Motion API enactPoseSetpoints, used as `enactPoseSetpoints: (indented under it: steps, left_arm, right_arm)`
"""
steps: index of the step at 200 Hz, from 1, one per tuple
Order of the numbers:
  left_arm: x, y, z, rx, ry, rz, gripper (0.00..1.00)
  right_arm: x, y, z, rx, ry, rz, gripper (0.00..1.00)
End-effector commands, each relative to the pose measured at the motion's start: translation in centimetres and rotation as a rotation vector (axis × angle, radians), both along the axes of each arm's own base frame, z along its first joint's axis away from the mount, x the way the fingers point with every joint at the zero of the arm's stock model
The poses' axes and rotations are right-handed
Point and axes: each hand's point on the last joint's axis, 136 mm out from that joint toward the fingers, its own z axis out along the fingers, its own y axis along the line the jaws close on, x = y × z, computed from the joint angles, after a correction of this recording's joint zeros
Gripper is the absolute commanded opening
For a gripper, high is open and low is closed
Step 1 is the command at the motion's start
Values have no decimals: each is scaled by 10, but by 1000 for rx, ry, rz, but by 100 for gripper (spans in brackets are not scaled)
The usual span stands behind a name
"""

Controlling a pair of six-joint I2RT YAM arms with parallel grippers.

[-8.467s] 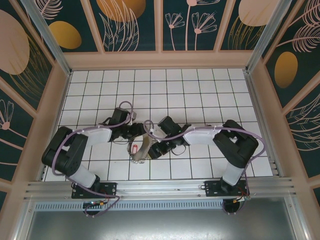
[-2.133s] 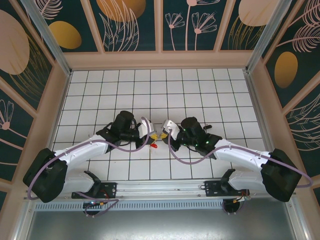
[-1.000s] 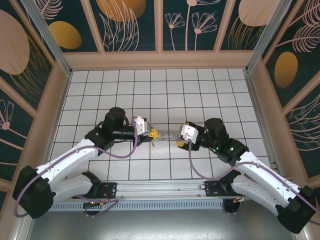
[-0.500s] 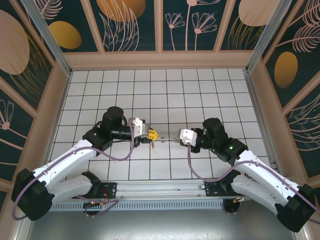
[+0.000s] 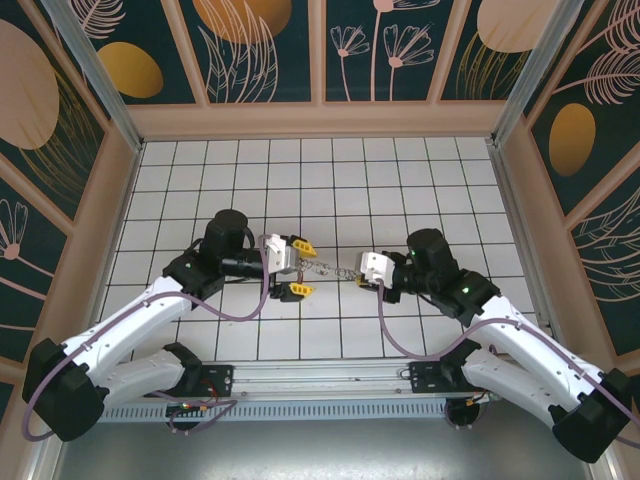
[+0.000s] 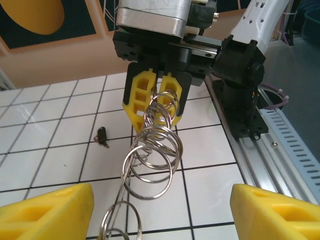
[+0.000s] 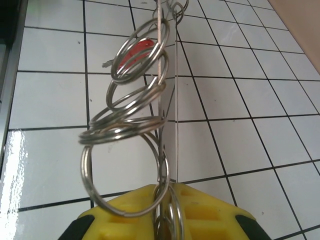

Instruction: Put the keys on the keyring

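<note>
A chain of silver split rings (image 5: 332,267) hangs in the air between the two grippers. My right gripper (image 5: 361,274) is shut on one end of it; its yellow fingers (image 7: 135,212) pinch the last rings (image 7: 125,120). A thin taut wire (image 7: 160,75) runs along the chain, apparently the keyring. My left gripper (image 5: 299,267) is open, its yellow fingers (image 6: 45,210) wide apart either side of the chain (image 6: 152,155). A dark-headed key (image 6: 102,136) lies on the tiles. A red key head (image 7: 137,50) shows hanging behind the rings.
White tiled floor (image 5: 330,180) with free room behind the grippers. Wooden walls (image 5: 320,120) enclose it on three sides. An aluminium rail (image 5: 320,375) with the arm bases runs along the near edge. Purple cables (image 5: 250,300) loop under both arms.
The left gripper's fingers have spread wide off the ring chain. The right gripper closed on the chain's other end and keeps hold of it, having moved slightly right.
</note>
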Motion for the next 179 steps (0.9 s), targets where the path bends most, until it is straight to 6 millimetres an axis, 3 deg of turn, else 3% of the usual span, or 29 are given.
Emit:
enactPoseSetpoints:
  steps: [1, 17, 40, 73, 104, 121, 151, 179]
  left_arm:
    - [3, -1, 15, -5, -90, 2, 74]
    - [10, -1, 19, 2, -150, 25, 74]
    - [14, -3, 5, 79, -195, 26, 72]
    - [19, -10, -5, 139, -201, 31, 57]
    - [18, -16, -16, 200, -258, 16, 51]
    - [18, -18, -19, 221, -271, 17, 43]
    - [13, -20, -16, 203, -263, -4, 16]
    - [7, -17, -17, 184, -259, -13, 12]
  right_arm:
    - [-1, 5, 19, 36, 15, 11, 0]
    - [-1, 5, 19, 36, 25, 13, 0]
    - [-2, 9, 26, 65, 35, 24, 0]
    - [1, 9, 26, 56, 36, 10, 0]
    - [4, 9, 21, 30, 56, 3, 0]
    - [5, 11, 21, 27, 63, 7, 0]
    - [6, 9, 15, 10, 70, -4, 0]
    - [4, 7, 11, 0, 93, -7, 1]
